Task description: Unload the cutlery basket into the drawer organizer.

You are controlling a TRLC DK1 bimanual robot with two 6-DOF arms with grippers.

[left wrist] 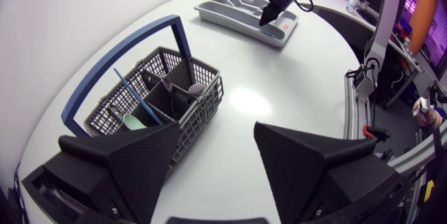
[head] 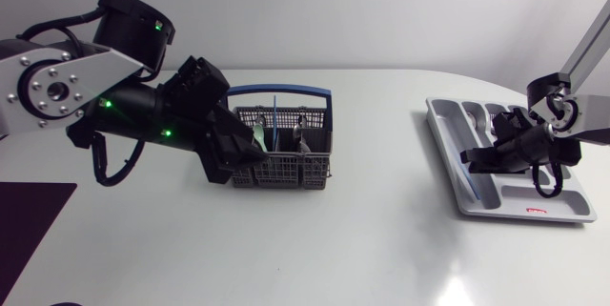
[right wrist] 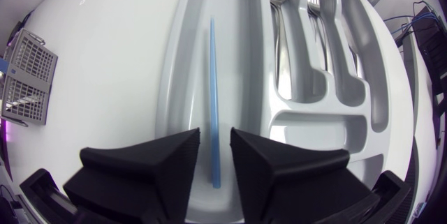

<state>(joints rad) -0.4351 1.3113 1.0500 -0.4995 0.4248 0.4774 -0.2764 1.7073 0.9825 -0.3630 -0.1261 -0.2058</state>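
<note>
One cutlery basket stands on the white table, towards the left arm's side; it is grey mesh with one blue hoop handle. At least four items are counted inside it: one leaning blue stick, one pale green piece and two grey utensils whose kind cannot be told. The left gripper is beside the basket with its fingers spread wide and nothing between them; one finger is close to the basket's wall, and contact cannot be confirmed. One grey drawer organizer lies well apart from the basket, at the right arm's side of the table. Six compartments can be counted in the right wrist view. Three items lie in it: one lying blue stick in the long outer compartment, one spoon in the next compartment and one fork in the one beyond that. The other three compartments show no contents. The right gripper hangs over the long compartment with its fingers only narrowly apart. The near end of the lying blue stick shows in the gap between them. The stick rests flat on the compartment floor and neither finger is seen to touch it.
</note>
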